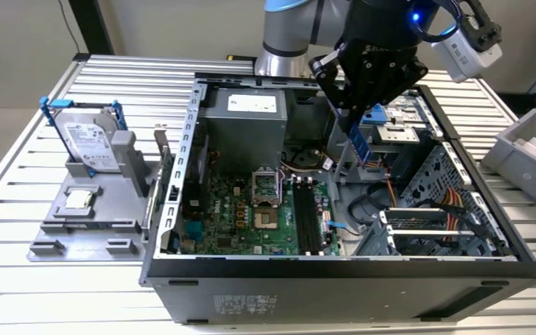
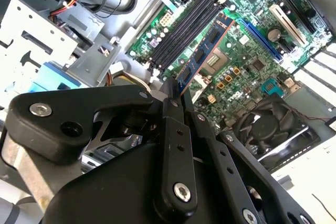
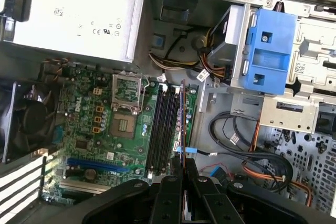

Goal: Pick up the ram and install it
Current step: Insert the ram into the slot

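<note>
Currently, the gripper [image 1: 354,118] is clamped on the upper end of the ram [image 1: 359,148], holding it upright over the open computer case [image 1: 343,286]. In the first wrist view, the ram hangs edge-on over the black memory slots [image 3: 164,129], apparently clear of them.

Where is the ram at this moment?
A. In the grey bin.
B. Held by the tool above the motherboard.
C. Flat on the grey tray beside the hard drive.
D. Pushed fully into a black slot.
B: in the second wrist view the tool grips one end of the ram, which hangs in the air over the motherboard.
</note>
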